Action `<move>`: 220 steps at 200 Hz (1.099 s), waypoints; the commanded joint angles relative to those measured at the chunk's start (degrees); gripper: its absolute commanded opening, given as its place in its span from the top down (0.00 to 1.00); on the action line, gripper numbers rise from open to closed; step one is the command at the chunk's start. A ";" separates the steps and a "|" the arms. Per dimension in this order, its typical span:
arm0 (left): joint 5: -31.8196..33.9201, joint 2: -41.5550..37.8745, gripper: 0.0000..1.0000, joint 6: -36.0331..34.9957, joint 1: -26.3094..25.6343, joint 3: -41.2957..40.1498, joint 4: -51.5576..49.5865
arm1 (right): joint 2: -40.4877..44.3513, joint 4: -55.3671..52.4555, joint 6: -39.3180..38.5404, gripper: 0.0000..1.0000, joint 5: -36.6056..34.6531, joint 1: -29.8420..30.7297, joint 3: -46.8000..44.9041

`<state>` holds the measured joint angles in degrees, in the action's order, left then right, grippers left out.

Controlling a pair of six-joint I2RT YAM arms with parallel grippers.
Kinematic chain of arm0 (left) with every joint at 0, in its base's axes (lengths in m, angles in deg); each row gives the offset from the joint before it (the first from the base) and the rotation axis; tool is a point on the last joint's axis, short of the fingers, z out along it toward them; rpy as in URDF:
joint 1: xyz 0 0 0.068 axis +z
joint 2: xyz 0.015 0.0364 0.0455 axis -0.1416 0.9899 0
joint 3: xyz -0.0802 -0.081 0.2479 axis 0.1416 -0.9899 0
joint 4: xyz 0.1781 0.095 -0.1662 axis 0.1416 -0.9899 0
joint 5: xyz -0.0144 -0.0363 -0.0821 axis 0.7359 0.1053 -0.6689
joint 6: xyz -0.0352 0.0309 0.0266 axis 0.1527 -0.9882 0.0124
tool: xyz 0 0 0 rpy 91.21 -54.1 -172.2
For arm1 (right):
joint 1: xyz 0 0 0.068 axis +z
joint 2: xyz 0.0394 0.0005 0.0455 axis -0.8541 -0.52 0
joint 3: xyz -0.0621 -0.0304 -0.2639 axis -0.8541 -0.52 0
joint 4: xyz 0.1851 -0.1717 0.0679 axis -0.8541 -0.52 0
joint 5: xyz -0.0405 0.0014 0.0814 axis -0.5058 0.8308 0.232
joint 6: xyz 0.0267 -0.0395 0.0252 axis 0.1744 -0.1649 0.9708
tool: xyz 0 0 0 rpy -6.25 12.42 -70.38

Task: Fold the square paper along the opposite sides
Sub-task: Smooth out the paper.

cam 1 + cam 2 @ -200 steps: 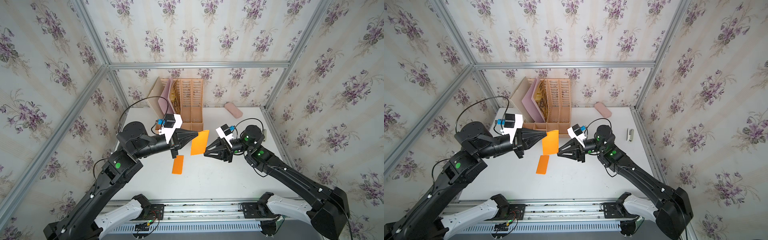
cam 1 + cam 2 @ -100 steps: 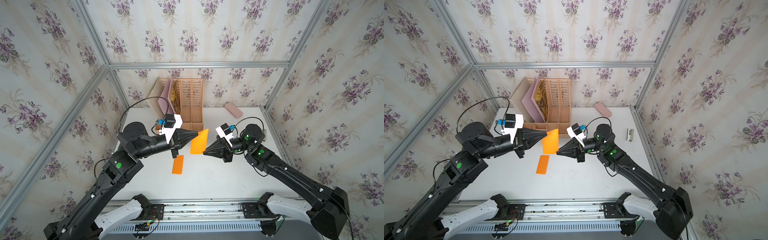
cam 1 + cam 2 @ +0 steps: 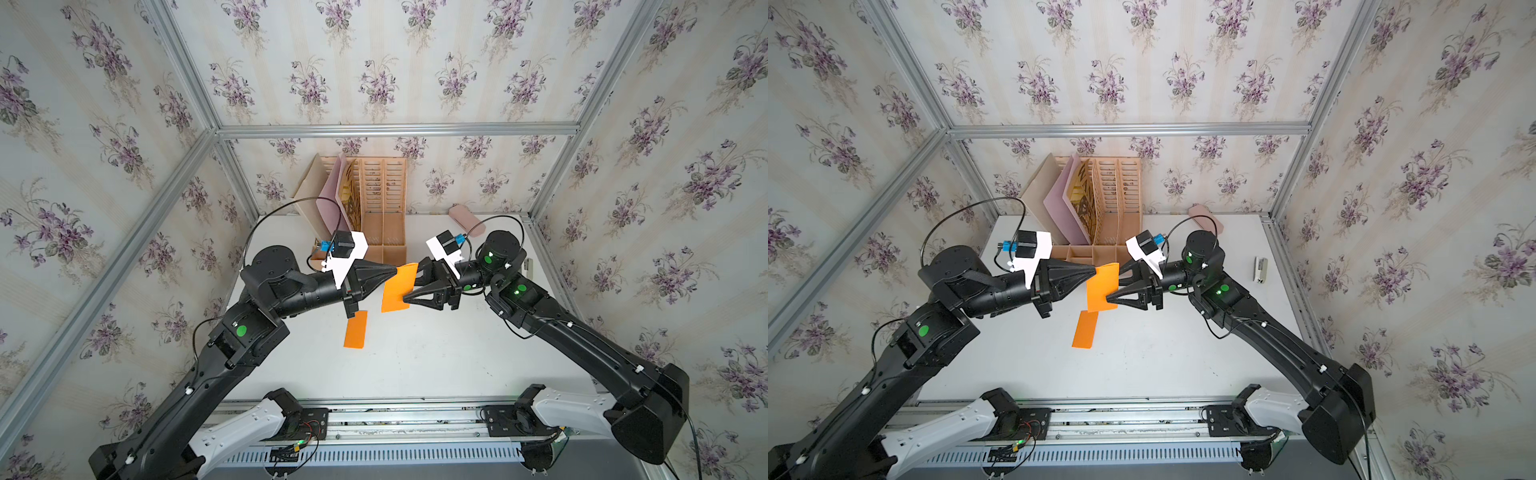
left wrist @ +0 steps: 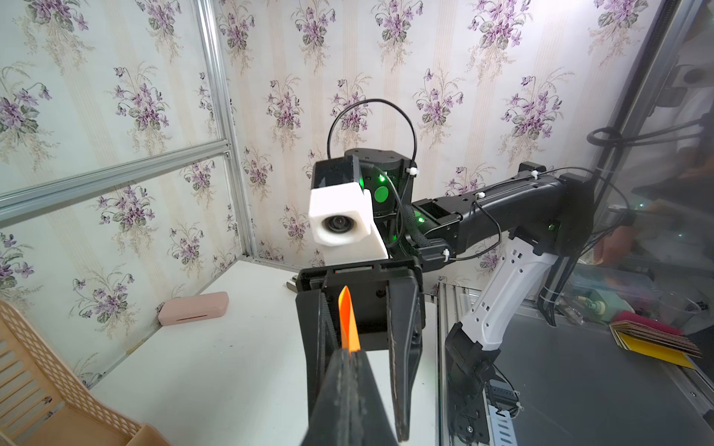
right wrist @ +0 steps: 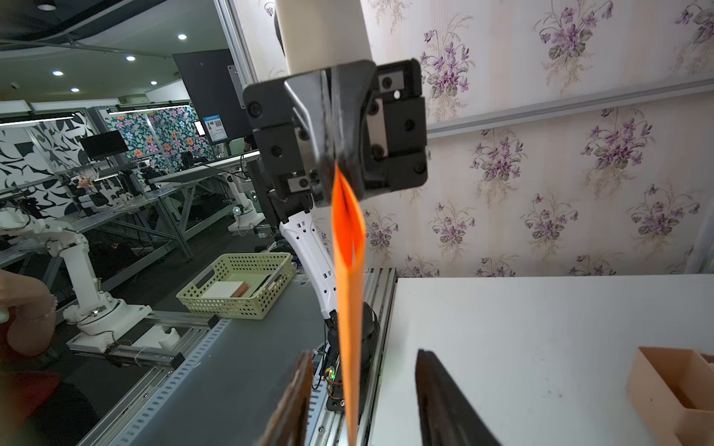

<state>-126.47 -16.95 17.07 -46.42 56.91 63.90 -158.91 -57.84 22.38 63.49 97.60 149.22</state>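
My left jaws are clamped shut on one edge of the orange square paper [image 3: 398,287] and hold it in the air above the white tabletop [image 3: 436,365]. The sheet hangs on edge between my two sets of jaws, doubled over. In the right wrist view its two layers [image 5: 349,270] gape a little just by my left jaws and run together toward my right ones.

My right jaws stand parted around the opposite edge, with a finger [image 5: 444,397] on either side. The sheet passes through the gap, nearer one finger than the other, and I cannot tell whether it touches.

Below my left jaws a second, narrower orange paper strip [image 3: 355,329] lies flat on the tabletop, apart from the held sheet. Beyond both jaws a beige slotted file rack [image 3: 382,208] stands at the back wall with a pink folder [image 3: 330,208] leaning in it. A pink oblong case [image 3: 463,216] lies beyond my right jaws.
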 commanded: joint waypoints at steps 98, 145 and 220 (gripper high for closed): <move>1.22 -1.05 1.00 0.17 0.05 -1.53 1.15 | 2.69 -0.89 -1.63 1.00 -0.65 0.08 -1.75; 1.37 -0.87 1.00 0.45 -0.04 -1.99 0.97 | 3.51 -11.84 -7.19 0.45 -8.09 0.08 -2.13; 4.45 0.19 1.00 5.76 0.01 -9.96 4.17 | 15.91 -28.97 -9.74 0.29 -26.87 0.08 -8.56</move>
<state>-123.68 -17.48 19.69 -46.42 49.56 65.02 -146.32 -79.63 13.70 43.82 97.63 141.90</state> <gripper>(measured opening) 0.058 0.713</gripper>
